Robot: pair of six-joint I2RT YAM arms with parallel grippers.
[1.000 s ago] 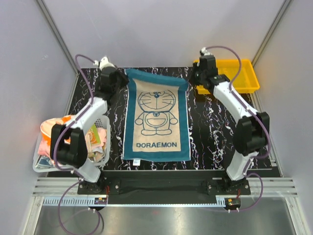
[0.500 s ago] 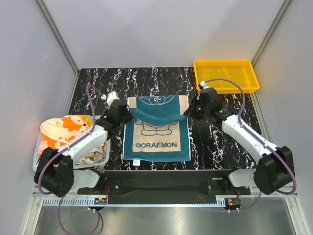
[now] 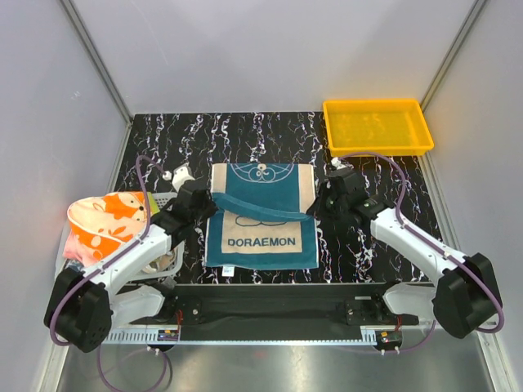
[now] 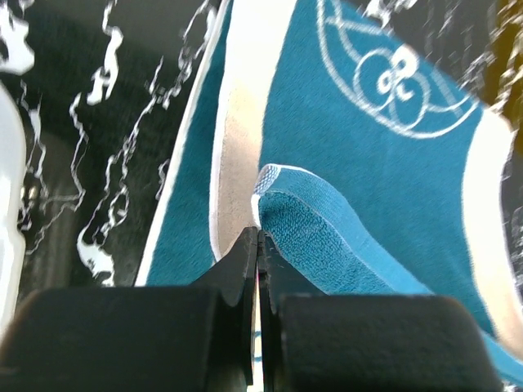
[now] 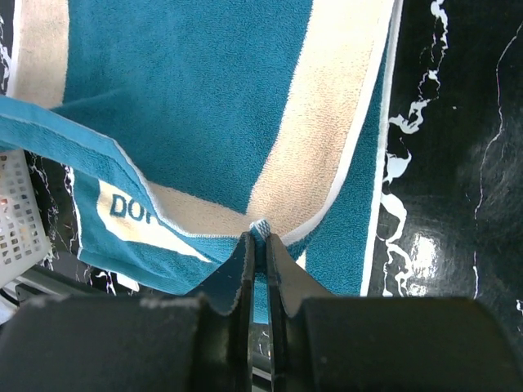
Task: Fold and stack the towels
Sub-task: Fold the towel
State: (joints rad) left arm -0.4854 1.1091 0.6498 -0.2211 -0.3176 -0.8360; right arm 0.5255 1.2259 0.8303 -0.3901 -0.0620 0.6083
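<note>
The left gripper (image 4: 258,238) and right gripper (image 5: 260,238) each pinch a corner of the teal Doraemon towel (image 3: 261,241), half-doubled on the black marbled table (image 3: 163,139); uneven pulling could skew the fold or free a corner.

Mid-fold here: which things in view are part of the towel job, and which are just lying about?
Job: teal terry towel with cream border, pinched by left hand and right hand.
Lying about: yellow plastic tray; white mesh basket; orange fox-print towel; pale pink towel.
</note>
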